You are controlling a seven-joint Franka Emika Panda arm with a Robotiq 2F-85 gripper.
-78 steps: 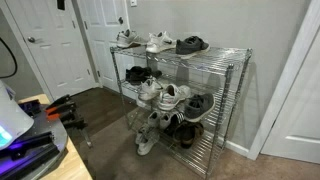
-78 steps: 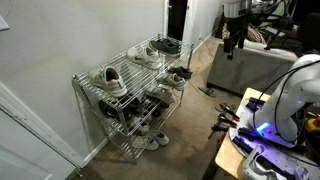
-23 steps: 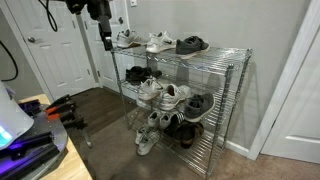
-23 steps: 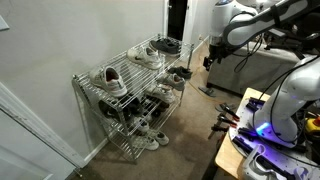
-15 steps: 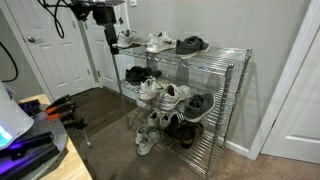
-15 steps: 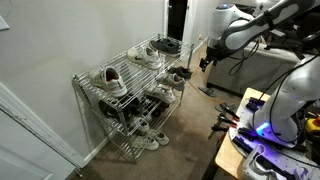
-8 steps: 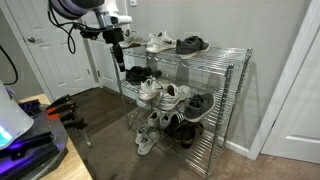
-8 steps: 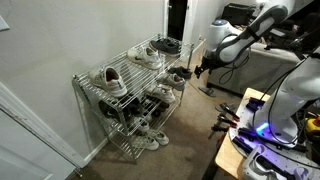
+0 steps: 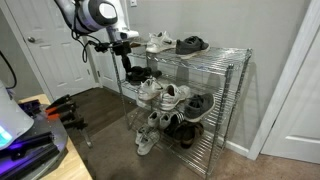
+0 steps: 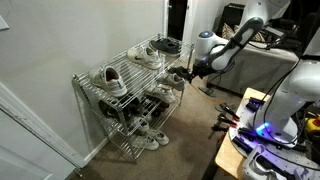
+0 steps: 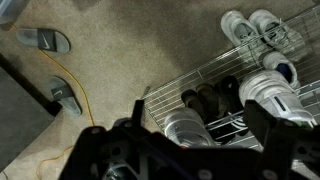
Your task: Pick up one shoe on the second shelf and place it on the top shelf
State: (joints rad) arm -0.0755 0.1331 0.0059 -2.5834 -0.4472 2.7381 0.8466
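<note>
The chrome wire rack shows in both exterior views. Its top shelf [image 9: 215, 62] holds two white sneakers and a black shoe. The second shelf [image 9: 212, 113] holds black shoes [image 9: 135, 73] at the far end, then a white to light grey sneaker [image 9: 150, 91], another white one and a black one. My gripper [image 9: 127, 58] hangs at the rack's end, level with the second shelf, and also shows in an exterior view [image 10: 190, 72]. In the wrist view the gripper [image 11: 186, 138] is open and empty, with a light grey sneaker [image 11: 183, 122] on wire between its fingers.
More shoes fill the lower tiers and the floor in front [image 9: 146, 143]. Two grey slippers [image 11: 44, 40] and a yellow cable [image 11: 72, 88] lie on the carpet. White doors [image 9: 60, 50] stand behind the arm, and a desk edge [image 9: 40, 150] is near the camera.
The arm has come down from above the top shelf and moved towards the rack's end, to the level of the second shelf. The shoes have not moved.
</note>
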